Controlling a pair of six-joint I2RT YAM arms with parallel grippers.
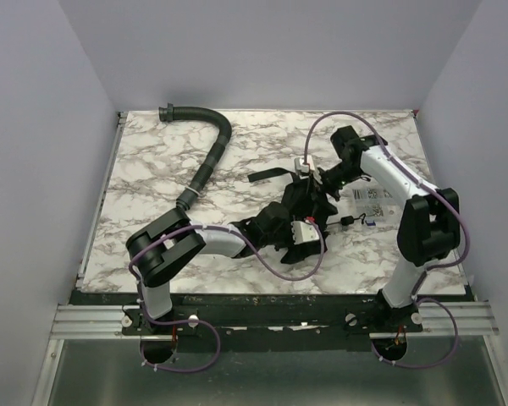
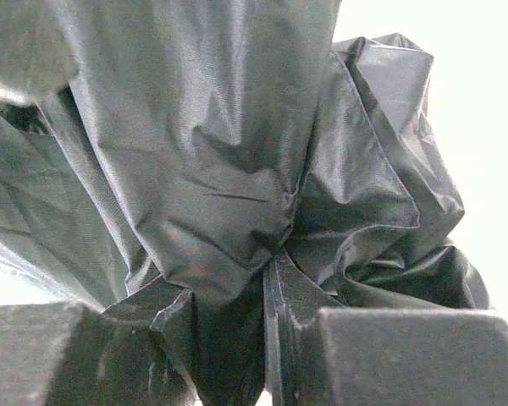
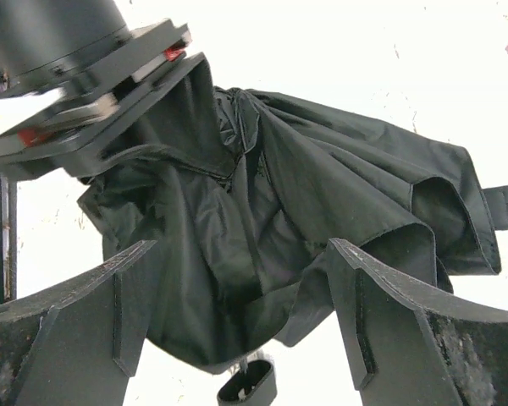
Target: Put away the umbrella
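Top external: caught black umbrella (image 1: 289, 213) crumpled at middle of marble tabletop (image 1: 152, 173), between both arms. Noted ribbed hose (image 1: 208, 159) toward far-left corner, clear compartment box near right edge. Left wrist only: found left gripper (image 2: 229, 338) clenched on fabric fold. Right wrist only: saw right gripper (image 3: 241, 254) released, fingers (image 3: 381, 321) astride canopy, strap loop (image 3: 249, 385) beneath. Ringed by pale lavender walls (image 1: 34, 127).

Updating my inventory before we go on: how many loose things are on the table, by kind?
Umbrella: 1
Black ribbed hose: 1
Clear compartment box: 1
Total: 3 that can be made out
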